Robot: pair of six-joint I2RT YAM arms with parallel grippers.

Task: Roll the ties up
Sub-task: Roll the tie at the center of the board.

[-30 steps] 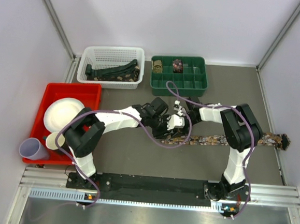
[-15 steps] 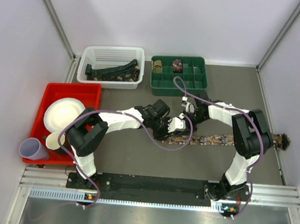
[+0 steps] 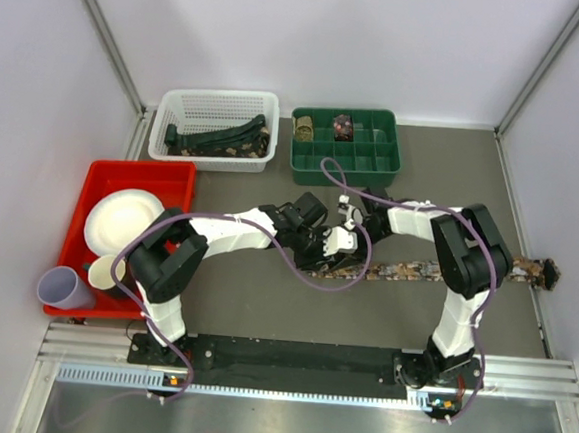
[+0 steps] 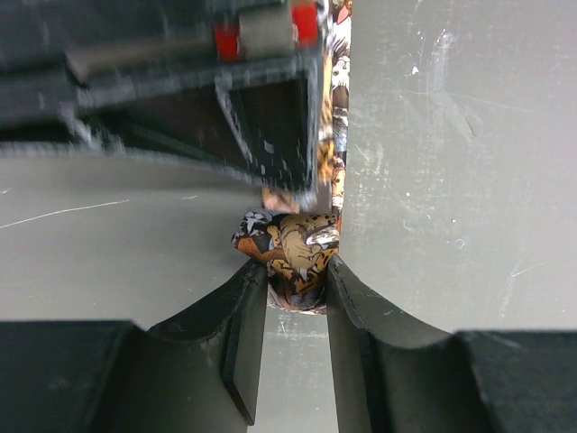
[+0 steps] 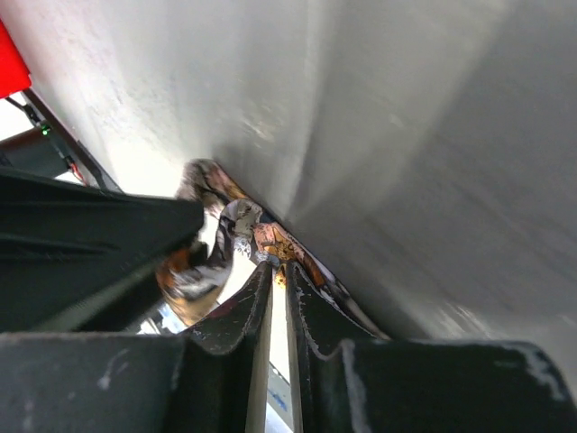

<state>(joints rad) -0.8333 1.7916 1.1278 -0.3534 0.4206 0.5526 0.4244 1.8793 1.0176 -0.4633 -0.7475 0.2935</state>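
A brown-red patterned tie lies flat across the table, running right to its far end. Its left end is rolled into a small coil, and my left gripper is shut on that coil from both sides. In the top view the left gripper sits over the coil at the table's middle. My right gripper comes in from just behind it. Its jaws stand almost together, pinching an edge of the tie's fabric beside the coil.
A white basket at the back holds dark ties. A green compartment tray beside it holds two rolled ties. A red tray with a white plate and a purple cup stands at left.
The right arm swung back towards the green tray and then returned, its gripper now down at the coil again. The left gripper has kept its hold and barely moved.
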